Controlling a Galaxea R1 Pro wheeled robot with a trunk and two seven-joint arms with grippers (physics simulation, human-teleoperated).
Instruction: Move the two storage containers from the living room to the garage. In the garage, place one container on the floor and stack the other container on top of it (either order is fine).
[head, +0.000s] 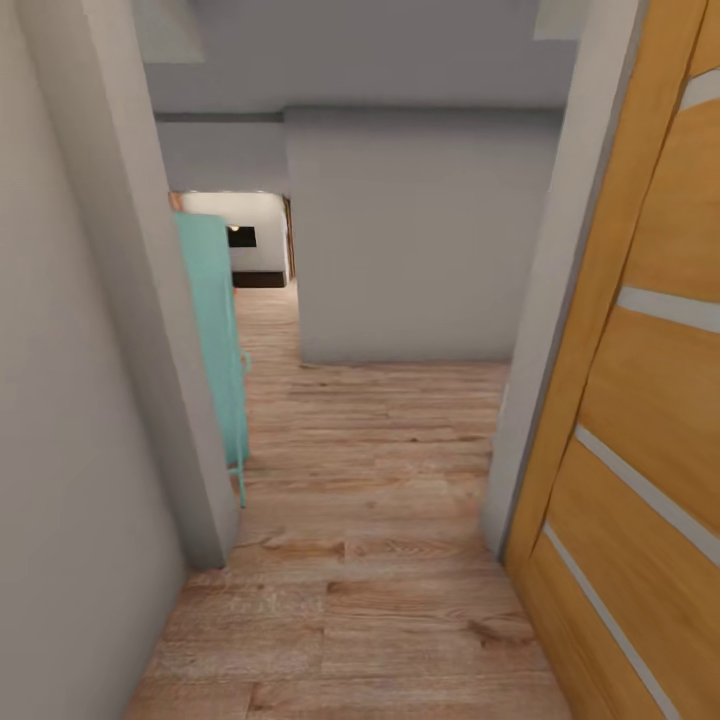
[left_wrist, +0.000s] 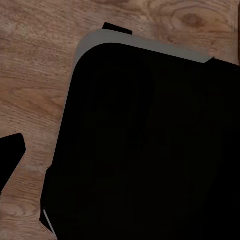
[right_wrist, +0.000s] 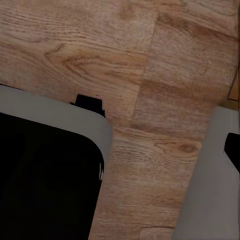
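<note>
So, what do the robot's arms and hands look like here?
Little can be told. The left wrist view has a large black body with rounded corners and a thin grey rim; the right wrist view has a like black part, its grey rim wider. Whether they are arm or base is unclear. I see no cables or markings.

Three views: one forward from the head, two downward from the wrists.

Head view: raised, facing forward and down through a doorway, wooden door (head: 640, 400) close at the right, white wall (head: 60, 420) close at the left, light wood plank floor (head: 370, 560) running on to a teal panel (head: 215, 340) and a far opening. Wrist views: close above the same plank floor (left_wrist: 35, 75) (right_wrist: 165, 100) (shared by all three), each partly blocked by a dark rounded body (left_wrist: 150, 150) (right_wrist: 45, 180).
</note>
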